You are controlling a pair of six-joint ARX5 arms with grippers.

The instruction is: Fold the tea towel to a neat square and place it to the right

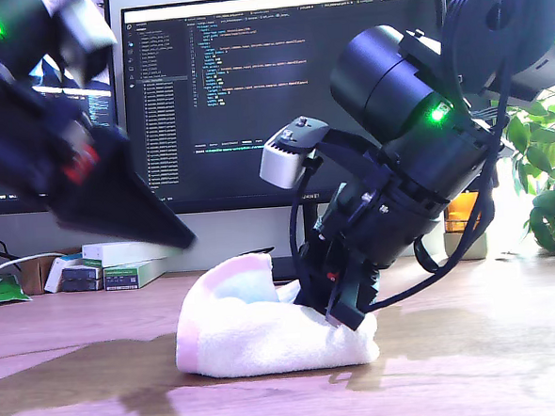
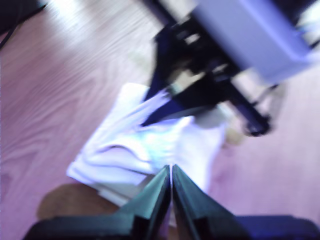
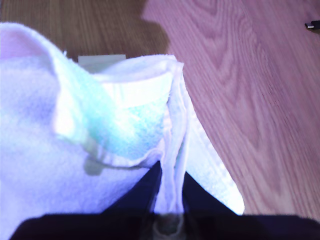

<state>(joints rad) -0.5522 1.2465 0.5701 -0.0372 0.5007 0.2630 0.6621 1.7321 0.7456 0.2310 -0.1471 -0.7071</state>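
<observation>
The tea towel (image 1: 257, 336) lies bunched in a soft white heap with pink and mint bands at the middle of the wooden table (image 1: 476, 375). My second gripper (image 1: 350, 317) is down at the heap's end toward the exterior view's right. It is shut on a fold of the tea towel (image 3: 50, 150), whose edge runs up between the fingers of my second gripper (image 3: 170, 185). My first gripper (image 1: 180, 237) hangs motion-blurred in the air above the heap toward the exterior view's left. In its own view my first gripper (image 2: 171, 172) is shut on nothing, over the tea towel (image 2: 135, 145).
A large monitor (image 1: 223, 89) stands behind the table. Small boxes (image 1: 121, 265) and a white cable (image 1: 17, 266) sit at the back on the exterior view's left. A leafy plant (image 1: 549, 172) stands at the exterior view's right. Bare wood spreads in front of the towel.
</observation>
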